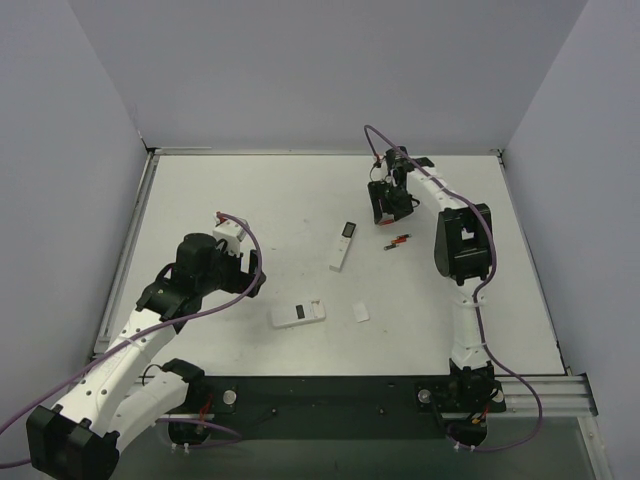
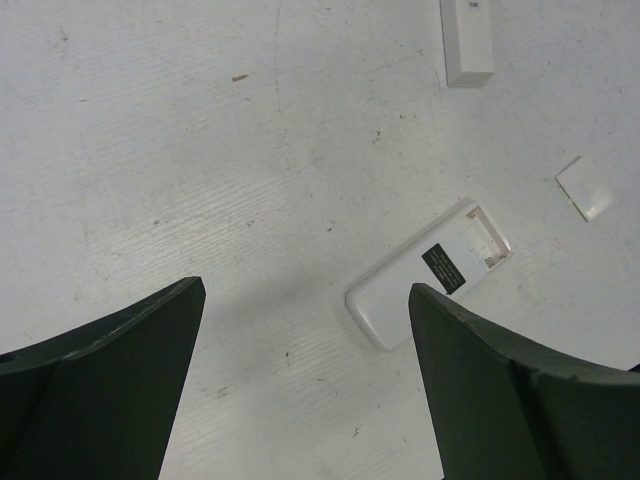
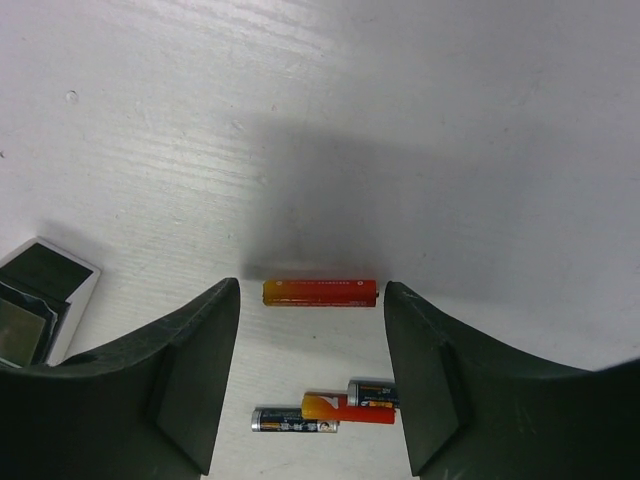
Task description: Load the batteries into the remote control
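The small cylindrical batteries (image 3: 320,292) are orange-red or dark blue; the short white plastic remote control (image 2: 405,282) carries a black label (image 2: 441,268).

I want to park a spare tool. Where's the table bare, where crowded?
Bare: the table's far left corner, beyond the left gripper; and the near right, between the small cover and the right arm. Crowded: around the long remote, the batteries and the right gripper.

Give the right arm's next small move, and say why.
Probably close the right gripper on the red-orange battery. It lies on the table lengthwise between the open fingers, with a small gap at each end and nothing gripped yet. The other batteries lie nearer the wrist.
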`<action>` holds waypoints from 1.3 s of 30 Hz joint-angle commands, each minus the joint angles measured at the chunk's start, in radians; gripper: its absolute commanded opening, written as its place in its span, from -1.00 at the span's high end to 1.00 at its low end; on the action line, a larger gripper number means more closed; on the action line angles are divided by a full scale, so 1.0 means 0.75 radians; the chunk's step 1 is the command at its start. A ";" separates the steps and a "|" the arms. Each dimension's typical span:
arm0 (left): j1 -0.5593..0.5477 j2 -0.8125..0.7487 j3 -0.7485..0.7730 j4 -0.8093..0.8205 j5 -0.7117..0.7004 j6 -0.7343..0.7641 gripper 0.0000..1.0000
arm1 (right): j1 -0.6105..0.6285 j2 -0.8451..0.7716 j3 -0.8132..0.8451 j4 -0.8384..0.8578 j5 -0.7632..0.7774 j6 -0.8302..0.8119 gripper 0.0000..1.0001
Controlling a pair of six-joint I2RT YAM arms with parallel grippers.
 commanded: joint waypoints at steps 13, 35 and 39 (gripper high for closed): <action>0.012 -0.002 0.030 0.052 0.032 0.024 -0.88 | 0.013 0.085 0.145 -0.162 0.028 -0.068 -0.01; 0.046 -0.021 0.012 0.093 0.166 0.020 -0.88 | 0.201 -0.422 -0.325 0.028 0.057 -0.203 0.72; 0.055 -0.041 -0.006 0.123 0.201 -0.031 -0.89 | 0.315 -0.630 -0.501 0.075 0.028 -0.230 0.72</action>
